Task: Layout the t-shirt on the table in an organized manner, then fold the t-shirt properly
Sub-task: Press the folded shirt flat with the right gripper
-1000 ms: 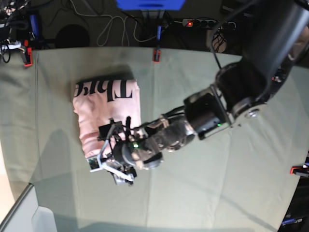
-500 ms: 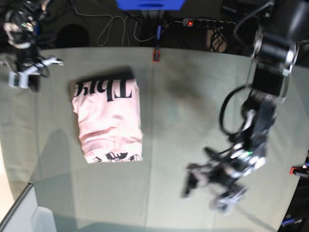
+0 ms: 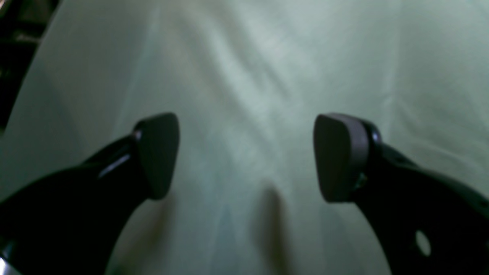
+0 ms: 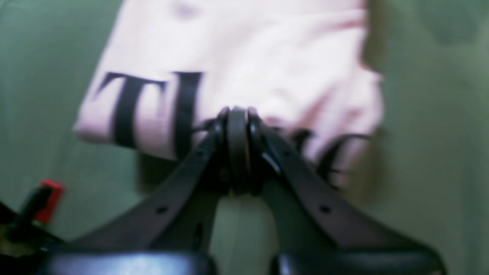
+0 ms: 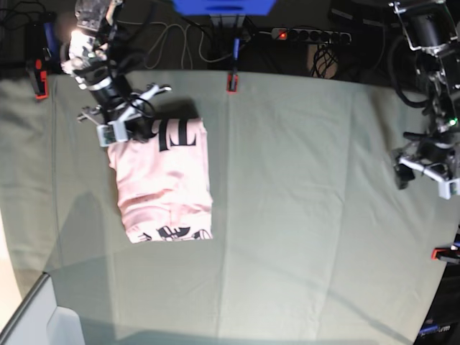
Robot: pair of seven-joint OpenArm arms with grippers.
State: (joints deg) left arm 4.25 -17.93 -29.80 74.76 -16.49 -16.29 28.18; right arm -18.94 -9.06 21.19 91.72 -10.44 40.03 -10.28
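Observation:
The pale pink t-shirt lies folded into a rectangle on the left half of the table, black lettering at its far and near ends. My right gripper is shut at the shirt's far lettered edge. The right wrist view shows its jaws pressed together with nothing between them, just over that edge of the t-shirt. My left gripper is at the table's right edge, far from the shirt. In the left wrist view it stands wide open over bare cloth, one pad on each side.
Red-and-black clamps sit at the far edge, the far left corner and the right edge. A power strip and cables lie behind the table. A pale bin is at the near left corner.
The left arm drew back from the shirt's near end to the table's right edge, jaws open. The right arm came in from the far left onto the shirt's far edge.

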